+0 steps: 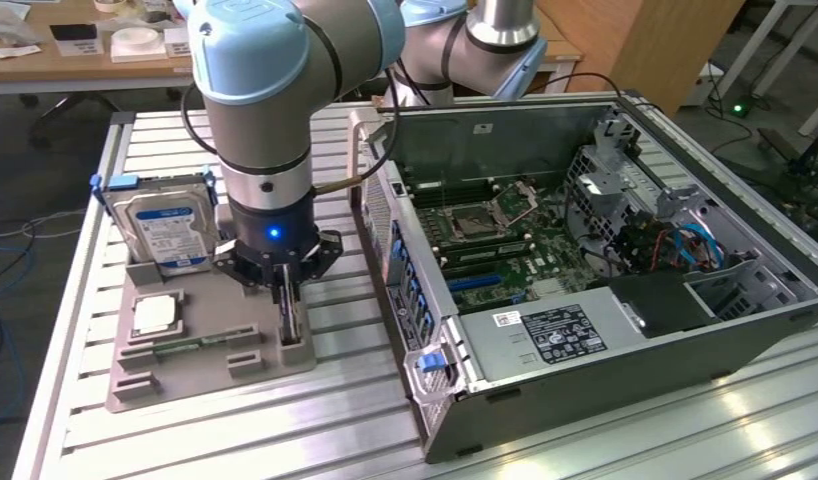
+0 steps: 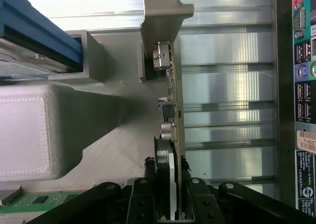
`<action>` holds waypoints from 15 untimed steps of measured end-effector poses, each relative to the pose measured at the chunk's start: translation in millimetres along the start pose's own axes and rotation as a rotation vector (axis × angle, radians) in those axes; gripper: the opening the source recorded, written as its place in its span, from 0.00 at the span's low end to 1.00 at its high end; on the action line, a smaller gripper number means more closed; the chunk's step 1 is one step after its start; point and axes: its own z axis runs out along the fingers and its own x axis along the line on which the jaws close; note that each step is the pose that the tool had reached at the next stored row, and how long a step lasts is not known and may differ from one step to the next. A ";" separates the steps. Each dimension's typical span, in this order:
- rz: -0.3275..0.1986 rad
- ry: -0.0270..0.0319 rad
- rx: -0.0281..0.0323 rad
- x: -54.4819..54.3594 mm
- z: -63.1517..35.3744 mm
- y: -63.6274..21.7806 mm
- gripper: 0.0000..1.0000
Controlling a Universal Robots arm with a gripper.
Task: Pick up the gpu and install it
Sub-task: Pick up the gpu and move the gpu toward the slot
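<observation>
the gripper (image 2: 167, 167) comes first in the wrist view: its black fingers (image 2: 148, 177) sit on either side of the gpu (image 2: 170, 110), closed in against both faces of the thin card, so the tool is gripping the gpu. the card stands on edge in a narrow slot of the grey holder tray (image 2: 113, 135), with its silver bracket (image 2: 160, 16) at the end away from the fingers.

in the exterior view the gripper (image 1: 286, 290) points straight down from the arm (image 1: 256, 90) onto the gpu (image 1: 293, 320). the card sits along the edge of the holder tray (image 1: 182, 370) that faces the computer case (image 1: 623, 340). it has not left its slot.

at the far end of the tray a hard drive (image 1: 169, 225) with a blue and white label stands upright, and a small square silver chip (image 1: 156, 315) lies flat near the tray's middle, on the side away from the case.

the tray rests on the slatted aluminium table (image 1: 356, 420), toward the exterior view's left. the case lies just beside it with its side open and the motherboard (image 1: 503, 245) exposed. the case's rear ports (image 2: 301, 85) face the tray.
</observation>
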 end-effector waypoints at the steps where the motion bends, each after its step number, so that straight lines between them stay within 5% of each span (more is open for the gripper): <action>1: 0.000 0.0000 0.0000 0.0 0.0 0.0 0.28; 15: 0.000 0.0000 0.0000 0.0 0.0 0.0 0.28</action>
